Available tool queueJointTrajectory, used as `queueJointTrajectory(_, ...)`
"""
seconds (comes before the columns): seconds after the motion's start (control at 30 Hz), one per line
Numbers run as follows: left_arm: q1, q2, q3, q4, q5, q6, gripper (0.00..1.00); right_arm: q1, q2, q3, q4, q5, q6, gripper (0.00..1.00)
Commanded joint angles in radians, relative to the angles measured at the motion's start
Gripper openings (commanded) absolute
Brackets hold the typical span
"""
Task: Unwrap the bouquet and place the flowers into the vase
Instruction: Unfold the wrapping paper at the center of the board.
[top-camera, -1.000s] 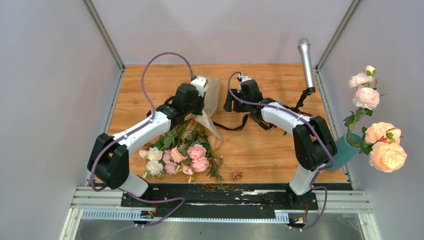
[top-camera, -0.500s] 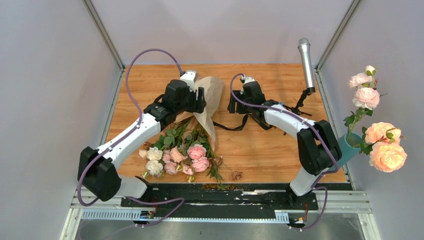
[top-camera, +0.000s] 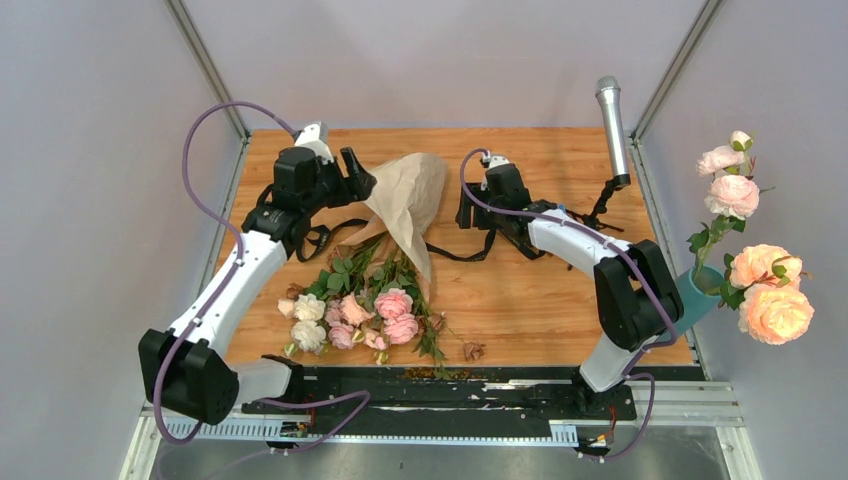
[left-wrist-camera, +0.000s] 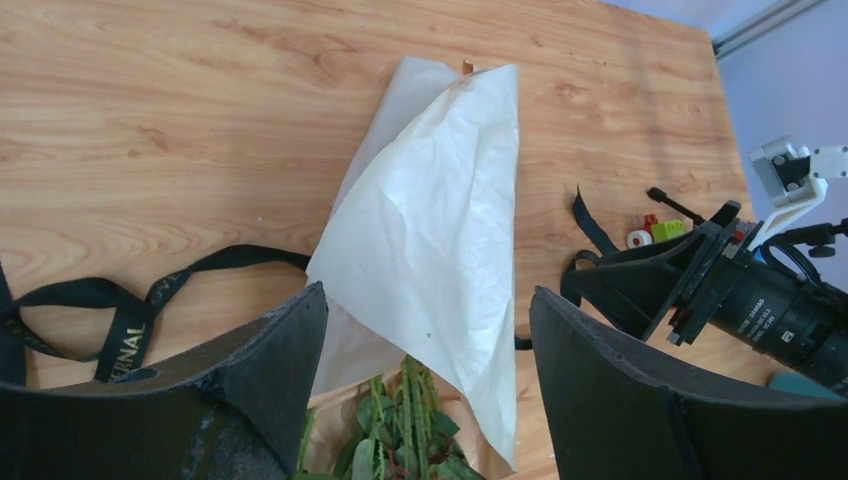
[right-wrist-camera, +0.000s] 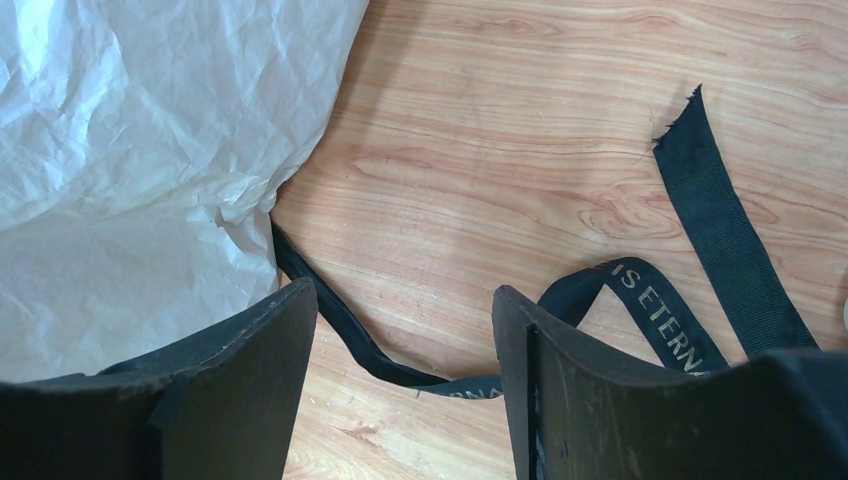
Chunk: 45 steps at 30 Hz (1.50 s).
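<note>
Top external view: on the wooden desk (top-camera: 520, 300), the small pink and cream roses on green leafy stems (top-camera: 350, 305) lie left of the middle. Their heads are toward the near edge and their stems point toward the far edge. The crumpled tan kraft paper wrap (top-camera: 410, 195) lies over the stem ends, about midway across the desk and nearer the far edge. The left gripper (top-camera: 358, 172) is just beside the paper's left side, jaws released and holding nothing. The right gripper (top-camera: 466, 212) is close to the paper's right side, above the loose black ribbon (top-camera: 470, 252). The short teal-blue cylindrical vase (top-camera: 692, 300) sits at the right edge toward the near corner, partly hidden by the right arm, with large peach-orange roses (top-camera: 770, 295) in it. A silver microphone on a black stand (top-camera: 612, 125) stands by the far right corner.

Left wrist view: the left gripper (left-wrist-camera: 428, 300) has its fingers spread wide. The paper wrap (left-wrist-camera: 440, 230) lies flat on the desk below them, green stems (left-wrist-camera: 405, 440) showing from under it. The ribbon (left-wrist-camera: 130, 300) trails to one side.

Right wrist view: the right gripper (right-wrist-camera: 400, 300) is parted with nothing between its fingers. The ribbon (right-wrist-camera: 720, 220) lies on the desk beneath, running under the paper's edge (right-wrist-camera: 130, 150).
</note>
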Motion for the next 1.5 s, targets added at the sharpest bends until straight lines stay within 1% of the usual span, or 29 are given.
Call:
queueJointTrajectory(0.0, 0.040, -0.010, -0.041, 0.030, 0.036, -0.094, 0.80, 0.004, -0.059, -0.006, 0.012, 0.006, -0.017, 0.66)
queueJointTrajectory(0.03, 0.044, 0.000, -0.050, 0.034, 0.043, -0.107, 0.76, 0.004, -0.064, -0.007, 0.012, 0.005, -0.019, 0.66)
queueJointTrajectory(0.1, 0.047, 0.017, -0.056, 0.037, 0.050, -0.116, 0.72, 0.004, -0.071, -0.008, 0.011, 0.004, -0.020, 0.66)
queueJointTrajectory(0.2, 0.050, 0.045, -0.063, 0.046, 0.070, -0.134, 0.68, 0.004, -0.084, -0.011, 0.010, 0.004, -0.022, 0.66)
queueJointTrajectory(0.3, 0.052, 0.067, -0.078, 0.089, 0.094, -0.151, 0.58, 0.004, -0.099, -0.014, 0.010, -0.010, -0.022, 0.66)
queueJointTrajectory(0.37, 0.052, 0.082, -0.082, 0.113, 0.101, -0.150, 0.49, 0.005, -0.121, -0.014, 0.011, -0.031, -0.023, 0.66)
queueJointTrajectory(0.43, 0.052, 0.092, -0.082, 0.136, 0.115, -0.134, 0.38, 0.004, -0.146, -0.017, 0.017, -0.056, -0.030, 0.67)
queueJointTrajectory(0.6, 0.048, 0.098, -0.092, 0.234, 0.180, -0.111, 0.03, 0.006, -0.217, -0.022, 0.017, -0.085, -0.058, 0.68)
queueJointTrajectory(0.63, 0.038, 0.097, -0.089, 0.247, 0.189, -0.106, 0.00, 0.006, -0.232, -0.021, 0.014, -0.086, -0.060, 0.68)
queueJointTrajectory(0.77, -0.032, 0.090, -0.061, 0.261, 0.188, -0.060, 0.00, 0.006, -0.301, -0.021, -0.002, -0.087, -0.062, 0.69)
queueJointTrajectory(0.97, -0.195, 0.110, -0.035, 0.322, 0.163, 0.006, 0.00, 0.006, -0.393, -0.019, -0.039, -0.026, -0.042, 0.71)
queueJointTrajectory(1.03, -0.257, 0.128, -0.030, 0.332, 0.159, 0.032, 0.00, 0.006, -0.418, -0.025, -0.051, 0.013, -0.034, 0.72)
queueJointTrajectory(1.13, -0.321, 0.167, -0.022, 0.339, 0.147, 0.060, 0.00, 0.006, -0.451, -0.058, -0.057, 0.159, -0.021, 0.73)
queueJointTrajectory(1.23, -0.389, 0.210, -0.002, 0.310, 0.123, 0.108, 0.00, 0.006, -0.472, -0.080, -0.066, 0.221, -0.015, 0.73)
queueJointTrajectory(1.4, -0.494, 0.299, 0.058, 0.232, 0.082, 0.194, 0.00, 0.006, -0.503, -0.097, -0.075, 0.254, -0.003, 0.73)
queueJointTrajectory(1.47, -0.520, 0.322, 0.077, 0.211, 0.066, 0.212, 0.04, 0.006, -0.516, -0.097, -0.079, 0.268, -0.003, 0.74)
